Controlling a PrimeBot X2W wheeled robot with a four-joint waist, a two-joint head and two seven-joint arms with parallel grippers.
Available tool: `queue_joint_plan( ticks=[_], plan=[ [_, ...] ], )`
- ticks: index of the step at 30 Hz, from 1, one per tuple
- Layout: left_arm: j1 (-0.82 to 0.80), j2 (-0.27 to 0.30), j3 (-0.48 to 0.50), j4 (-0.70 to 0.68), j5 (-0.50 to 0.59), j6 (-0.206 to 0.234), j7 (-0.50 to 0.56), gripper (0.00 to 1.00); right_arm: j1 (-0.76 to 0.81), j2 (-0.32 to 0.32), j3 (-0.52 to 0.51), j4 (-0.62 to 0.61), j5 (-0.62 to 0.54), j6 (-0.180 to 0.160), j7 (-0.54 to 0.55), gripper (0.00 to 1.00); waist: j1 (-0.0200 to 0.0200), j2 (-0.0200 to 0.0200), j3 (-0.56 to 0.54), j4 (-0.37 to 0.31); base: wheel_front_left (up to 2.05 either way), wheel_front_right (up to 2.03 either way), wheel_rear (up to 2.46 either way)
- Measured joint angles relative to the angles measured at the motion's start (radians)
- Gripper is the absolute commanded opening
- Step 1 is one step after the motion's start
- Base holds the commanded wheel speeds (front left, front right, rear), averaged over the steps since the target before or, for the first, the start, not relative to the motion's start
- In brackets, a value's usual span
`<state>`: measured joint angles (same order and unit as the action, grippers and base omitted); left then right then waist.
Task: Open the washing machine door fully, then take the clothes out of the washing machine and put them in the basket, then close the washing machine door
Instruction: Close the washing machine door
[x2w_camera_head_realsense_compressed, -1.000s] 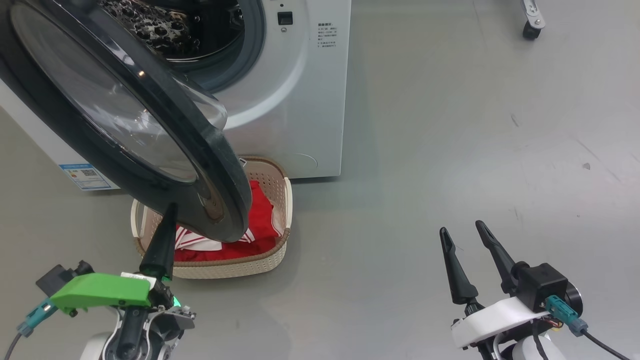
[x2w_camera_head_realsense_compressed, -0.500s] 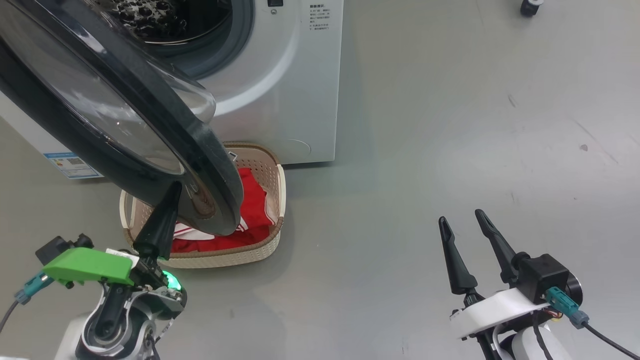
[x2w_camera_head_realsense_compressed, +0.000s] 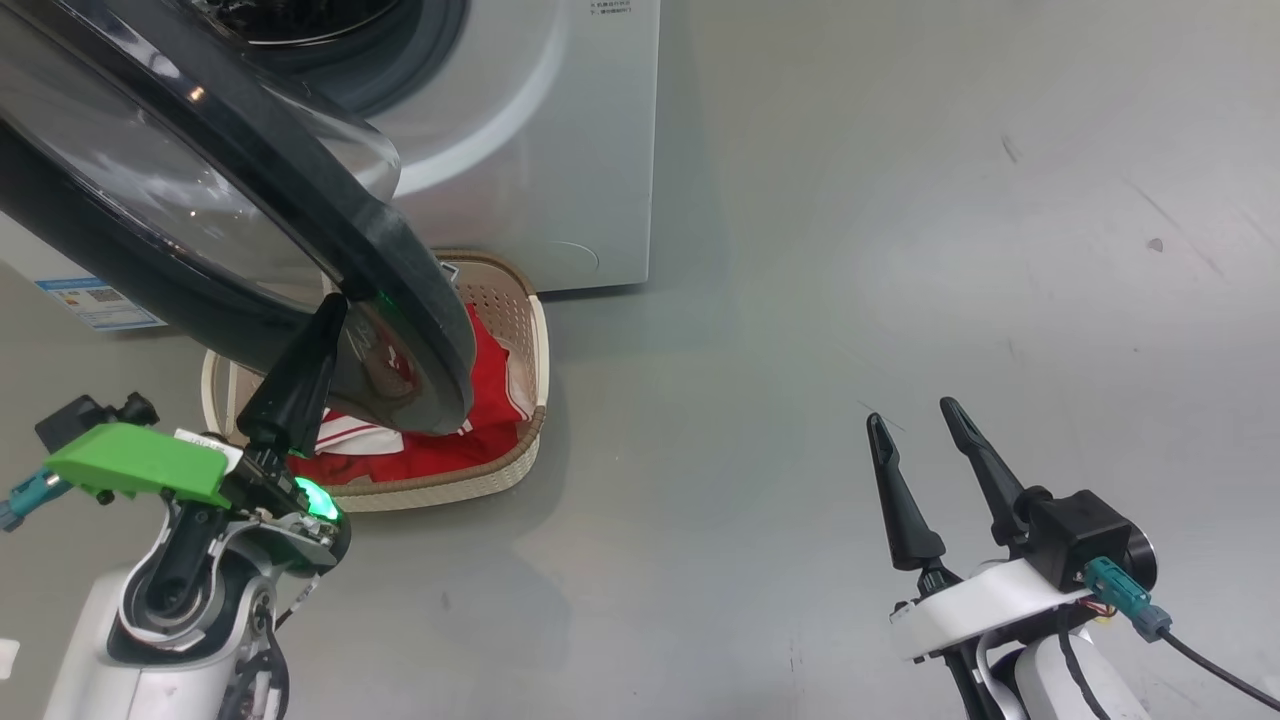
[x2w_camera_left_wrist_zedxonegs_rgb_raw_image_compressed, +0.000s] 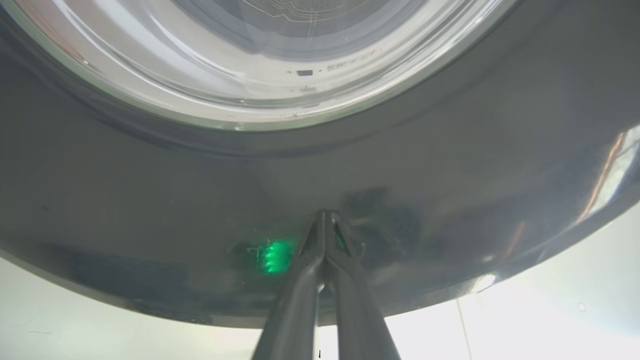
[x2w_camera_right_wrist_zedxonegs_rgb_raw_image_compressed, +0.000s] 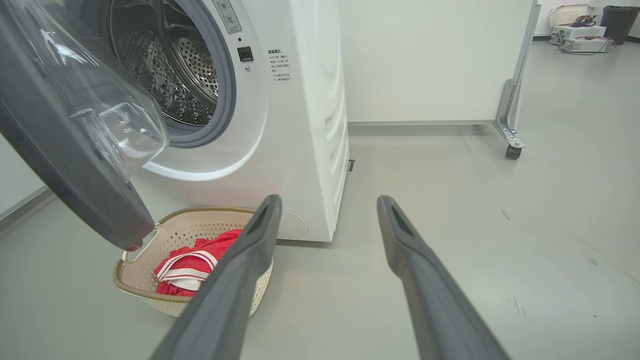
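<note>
The left hand (x2w_camera_head_realsense_compressed: 333, 308) is closed, its tips against the black rim of the open washing machine door (x2w_camera_head_realsense_compressed: 400, 255). The right hand (x2w_camera_head_realsense_compressed: 910, 412) stands open and empty, near right. The red clothes (x2w_camera_head_realsense_compressed: 492, 375) lie in the basket (x2w_camera_head_realsense_compressed: 497, 300) under the door, before the washing machine (x2w_camera_head_realsense_compressed: 560, 150).

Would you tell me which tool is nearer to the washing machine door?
Left. The left tool, shut, seems to touch the washing machine door at its rim; the right tool, open, is apart over the floor.
</note>
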<state>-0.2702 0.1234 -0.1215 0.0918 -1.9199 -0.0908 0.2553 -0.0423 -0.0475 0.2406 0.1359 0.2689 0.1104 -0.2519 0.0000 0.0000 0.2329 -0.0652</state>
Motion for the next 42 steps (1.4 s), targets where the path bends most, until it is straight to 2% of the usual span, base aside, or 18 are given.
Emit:
queue_joint_plan(
  ticks=[20, 32, 36, 42],
  plan=[
    [-0.178, 0.006, 0.008, 0.044, 0.003, 0.042, 0.016, 0.0, -0.055, 0.0, 0.055, -0.027, 0.026, -0.034, 0.0, 1.0, 0.0, 0.0, 0.093, -0.085, 0.0, 0.0, 0.0],
    [-0.238, 0.004, 0.025, 0.123, 0.013, 0.042, -0.003, 0.0, -0.063, 0.0, 0.059, -0.035, 0.047, -0.062, 0.0, 1.0, 0.0, 0.0, 0.118, -0.152, 0.0, 0.0, 0.0],
    [-0.249, -0.007, 0.012, 0.159, 0.014, 0.032, -0.001, 0.0, -0.063, 0.0, 0.046, -0.035, 0.047, -0.078, 0.0, 1.0, 0.0, 0.0, 0.112, -0.151, 0.0, 0.0, 0.0],
    [-0.248, -0.012, -0.019, 0.209, 0.042, 0.009, 0.003, 0.0, -0.063, 0.0, 0.026, -0.033, 0.045, -0.078, 0.0, 1.0, 0.0, 0.0, 0.09, -0.128, 0.0, 0.0, 0.0]
  ],
)
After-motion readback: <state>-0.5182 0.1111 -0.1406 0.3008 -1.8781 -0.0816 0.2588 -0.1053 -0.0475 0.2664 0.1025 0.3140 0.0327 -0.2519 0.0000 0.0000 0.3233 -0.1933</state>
